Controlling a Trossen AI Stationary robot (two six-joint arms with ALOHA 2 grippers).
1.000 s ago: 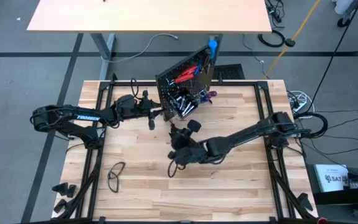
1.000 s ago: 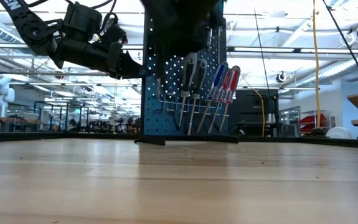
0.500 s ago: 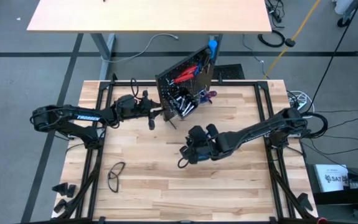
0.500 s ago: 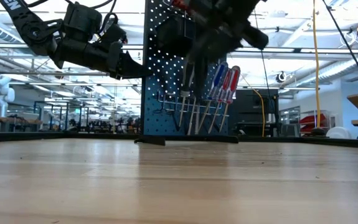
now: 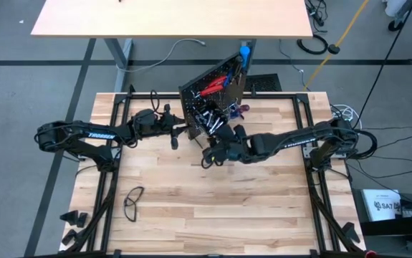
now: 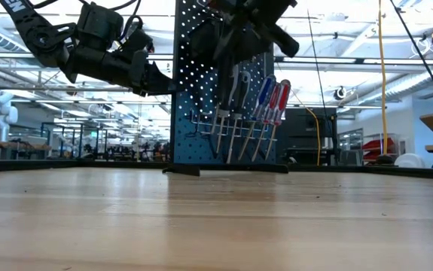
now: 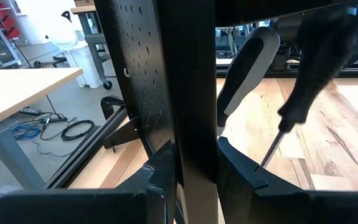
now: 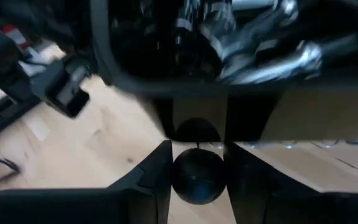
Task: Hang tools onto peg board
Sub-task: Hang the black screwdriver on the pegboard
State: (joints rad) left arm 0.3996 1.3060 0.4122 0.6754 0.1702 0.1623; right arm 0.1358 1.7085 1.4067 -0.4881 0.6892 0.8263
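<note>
The black peg board [image 5: 216, 86] stands upright at the far middle of the table, with several screwdrivers [image 6: 265, 102] hanging in a row on its front and red tools higher up. My left gripper [image 5: 180, 134] is shut on the board's left side. My right gripper [image 5: 213, 150] hovers just in front of the board's lower part, shut on a dark-handled screwdriver [image 8: 197, 175]. The screwdriver's thin shaft [image 7: 271, 148] slants down toward the table. In the low view my right gripper [image 6: 254, 22] is above the hanging row. My left gripper pinches the peg board's upright side edge [image 7: 194, 118] between its two fingers [image 7: 241, 165], one on each face. It comes nearly level from the table's left; the board stands upright on the table. My right gripper pinches the screwdriver's black handle [image 8: 197, 175] between its two fingers [image 8: 157, 171]. It comes from the table's right, slanting down. The screwdriver is lifted clear of the table, shaft [image 5: 206, 160] pointing down toward the near left.
A pair of safety glasses [image 5: 133, 201] lies near the left front of the table. Small black parts [image 5: 73, 218] lie off the table's left front corner. A tan desk [image 5: 170, 18] stands beyond the far edge. The near half of the tabletop [image 5: 213, 215] is bare wood.
My right gripper has carried the screwdriver up and toward the far edge, closing on the peg board's front, and has rolled about its own axis so that the shaft swung round. The grip stayed shut.
</note>
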